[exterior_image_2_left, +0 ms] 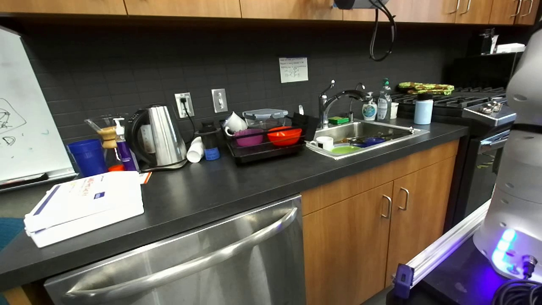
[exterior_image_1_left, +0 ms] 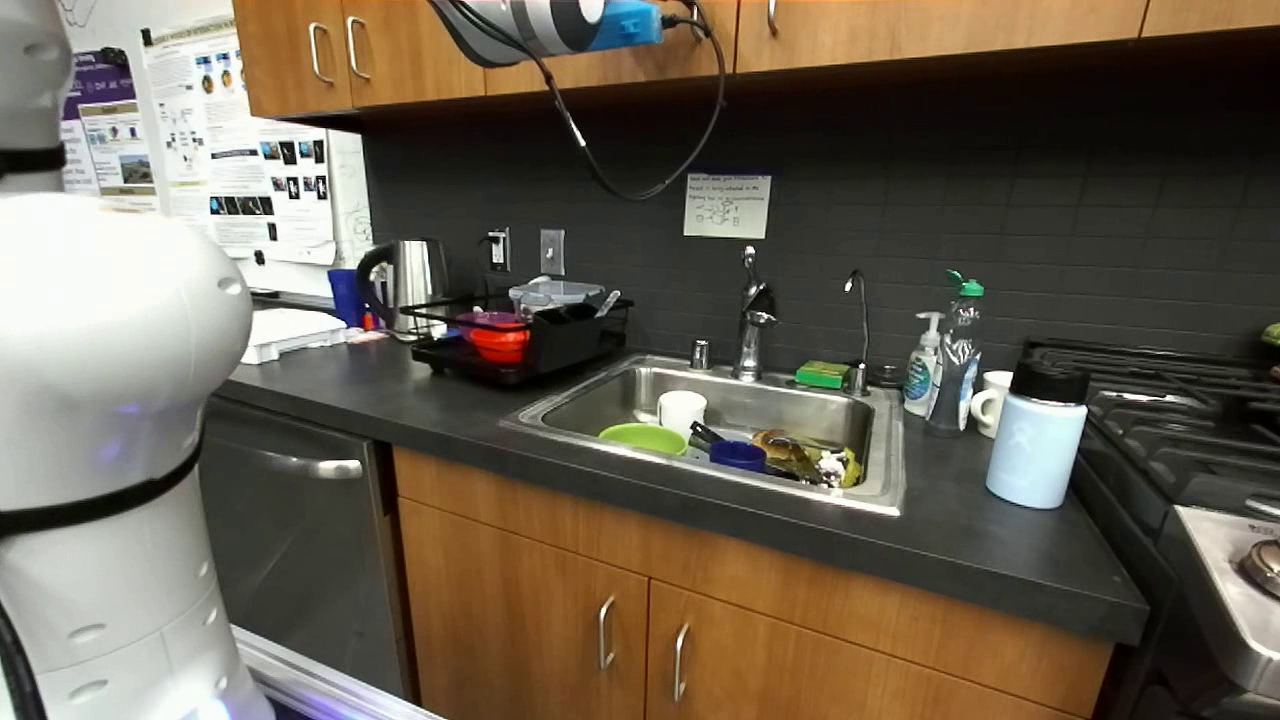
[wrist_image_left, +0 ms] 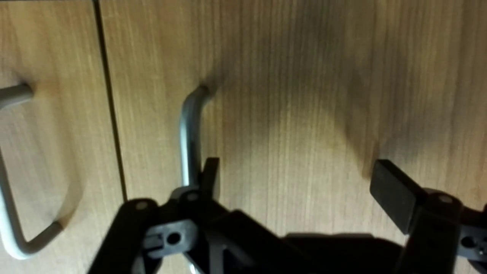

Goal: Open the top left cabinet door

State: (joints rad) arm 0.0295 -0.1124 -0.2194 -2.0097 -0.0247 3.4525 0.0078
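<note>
Cabinet door [wrist_image_left: 296, 106] hangs shut above the back edge of the desk [exterior_image_2_left: 203, 182]. Facing it, the end effector [wrist_image_left: 296, 179] is released, spread wide. The handle [wrist_image_left: 189, 137] lies outside the gap, partly covered by 1 finger [wrist_image_left: 209, 176]; contact isn't clear. Closing while so off-centre would likely pinch air or knock the handle.

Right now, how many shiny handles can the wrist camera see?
2. One handle is partly hidden behind the open gripper. The other handle is at the picture's left edge, cut off by it. More could be hidden behind the gripper.
</note>
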